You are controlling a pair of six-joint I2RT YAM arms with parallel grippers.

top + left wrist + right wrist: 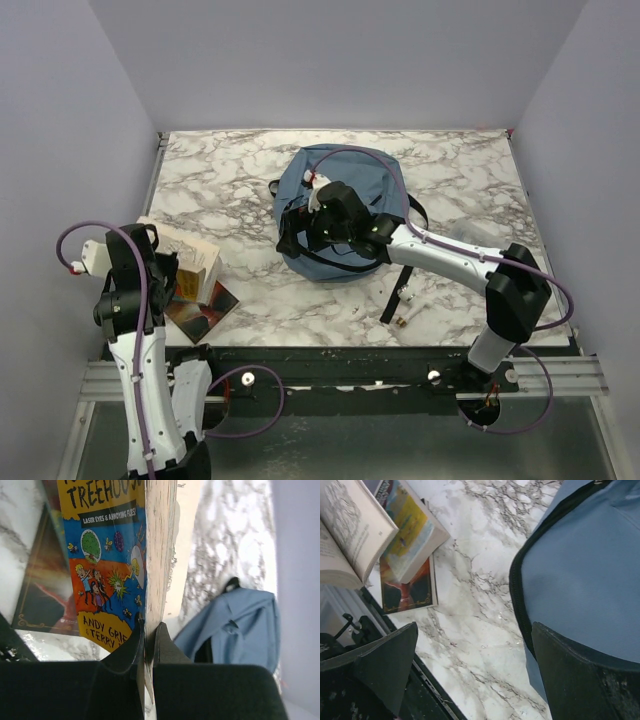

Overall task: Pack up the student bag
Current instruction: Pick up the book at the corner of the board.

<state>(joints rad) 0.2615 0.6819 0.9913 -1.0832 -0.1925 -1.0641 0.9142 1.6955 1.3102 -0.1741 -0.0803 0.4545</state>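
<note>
The student bag (345, 190), a dusty-blue backpack, lies in the middle of the marble table (480, 180). My right gripper (300, 240) hovers over its near-left edge. In the right wrist view this gripper (475, 630) is open and holds nothing, with the bag (585, 565) and its black zip by the right finger. My left gripper (170, 268) is at the table's left. In the left wrist view it (150, 630) is shut on the page edge of a colourful Treehouse book (107, 555). The book (190, 262) has fanned open.
A dark red-and-black book (207, 308) lies flat under the Treehouse book, near the front-left edge. A black marker and white pens (403, 302) lie by the bag's front right, beside a black strap. Grey walls enclose the table on three sides.
</note>
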